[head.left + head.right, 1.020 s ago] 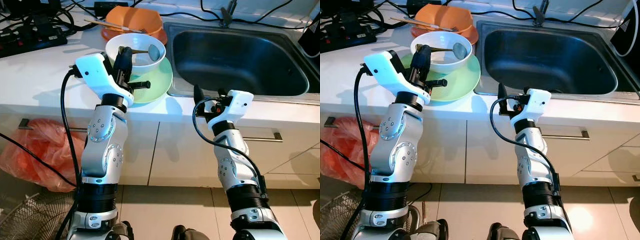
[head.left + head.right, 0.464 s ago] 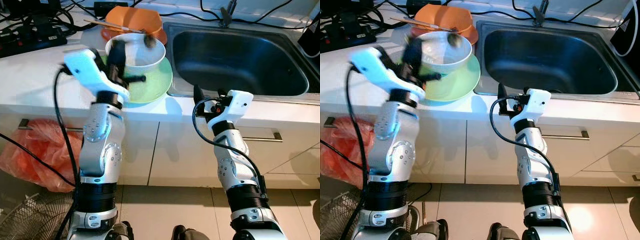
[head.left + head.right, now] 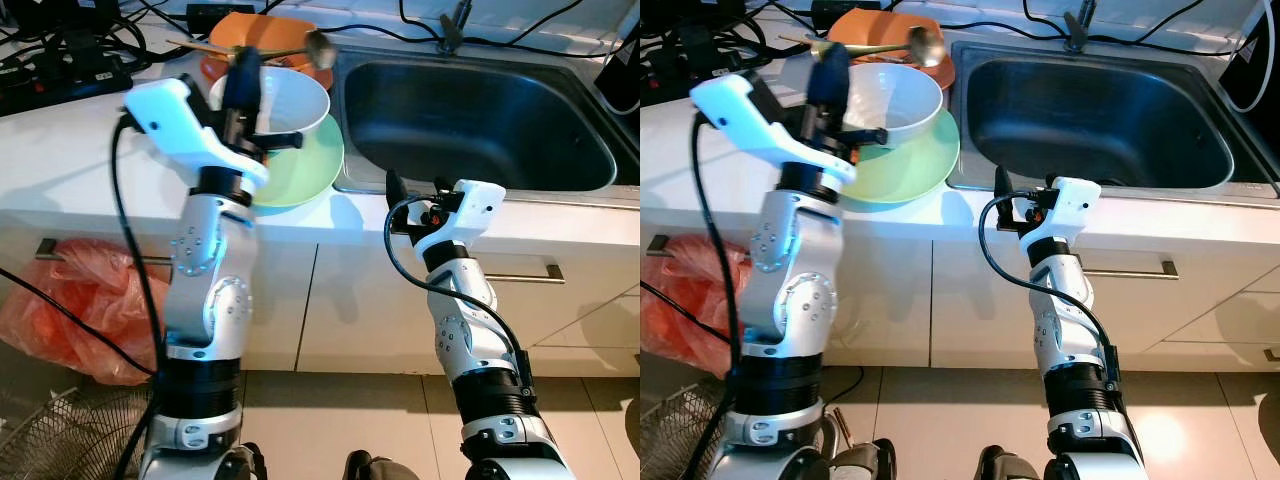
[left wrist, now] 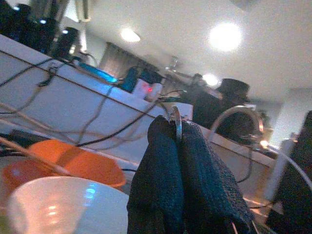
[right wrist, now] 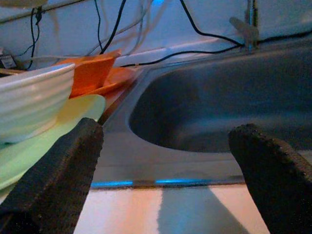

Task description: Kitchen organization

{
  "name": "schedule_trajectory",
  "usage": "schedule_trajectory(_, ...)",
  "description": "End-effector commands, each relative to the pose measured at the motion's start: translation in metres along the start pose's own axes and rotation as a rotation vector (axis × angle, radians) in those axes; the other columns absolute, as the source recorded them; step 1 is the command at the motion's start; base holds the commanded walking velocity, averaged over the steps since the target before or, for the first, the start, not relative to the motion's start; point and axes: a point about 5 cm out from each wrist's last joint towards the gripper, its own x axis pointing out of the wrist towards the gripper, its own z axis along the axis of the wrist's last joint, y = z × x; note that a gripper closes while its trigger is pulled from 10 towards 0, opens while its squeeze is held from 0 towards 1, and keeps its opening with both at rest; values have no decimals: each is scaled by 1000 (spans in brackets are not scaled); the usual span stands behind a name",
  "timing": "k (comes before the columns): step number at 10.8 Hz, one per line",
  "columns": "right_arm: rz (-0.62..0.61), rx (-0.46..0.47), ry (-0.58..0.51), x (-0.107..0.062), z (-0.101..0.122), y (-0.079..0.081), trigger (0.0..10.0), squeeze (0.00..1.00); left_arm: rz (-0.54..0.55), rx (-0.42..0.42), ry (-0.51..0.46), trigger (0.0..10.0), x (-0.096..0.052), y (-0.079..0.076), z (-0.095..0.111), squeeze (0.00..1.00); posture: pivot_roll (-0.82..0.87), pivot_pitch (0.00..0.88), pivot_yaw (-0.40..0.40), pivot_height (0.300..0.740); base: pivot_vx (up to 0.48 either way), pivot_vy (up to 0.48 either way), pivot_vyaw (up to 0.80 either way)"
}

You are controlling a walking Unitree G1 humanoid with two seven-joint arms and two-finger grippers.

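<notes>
The left gripper (image 3: 243,68) is hovering above the near rim of the white bowl (image 3: 283,100), its black fingers (image 4: 168,161) pressed tight together and pinching the handle of a metal spoon (image 3: 908,42). The spoon is hanging level in the air, its bowl end reaching out past the far rim of the white bowl toward the orange bowl (image 3: 268,34) behind. The white bowl is sitting on a pale green plate (image 3: 310,172) on the white counter (image 3: 70,140), just left of the steel sink (image 3: 470,110). The orange bowl is resting on an orange plate (image 3: 943,72) with chopsticks (image 3: 200,44) lying across it. Lower down, the right gripper (image 3: 415,188) is waiting at the counter's front edge, before the sink, its two fingers (image 5: 63,165) spread wide apart and gripping nothing, pointed toward the basin. Black cables (image 3: 60,60) are tangling over the far left of the counter, and an orange plastic bag (image 3: 80,300) is hanging from the cabinet handle.
</notes>
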Motion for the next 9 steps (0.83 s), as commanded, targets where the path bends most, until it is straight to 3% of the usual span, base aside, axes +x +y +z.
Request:
schedule_trajectory(1, -29, 40, 6, 2, 3, -5, 10000, 0, -68, -36, -10, 10000, 6, -16, 2, 0, 104, 136, -67, 740, 0, 0, 0)
schedule_trajectory(4, -4, 19, -37, 9, 17, -2, 10000, 0, -167, -61, 57, 10000, 8, -37, -14, 0, 97, 134, -65, 740, 0, 0, 0)
schedule_trajectory(5, -15, 105, -58, 12, 25, -2, 10000, 0, -177, -82, 74, 10000, 7, -40, -20, 0, 94, 134, -64, 740, 0, 0, 0)
schedule_trajectory(7, 19, 144, -83, 16, 36, 4, 10000, 0, -168, -97, 87, 10000, 6, -39, -25, 0, 89, 131, -62, 740, 0, 0, 0)
schedule_trajectory(9, 46, 289, -86, 19, 41, 9, 10000, 0, -152, -105, 90, 10000, 6, -36, -28, 0, 84, 127, -59, 740, 0, 0, 0)
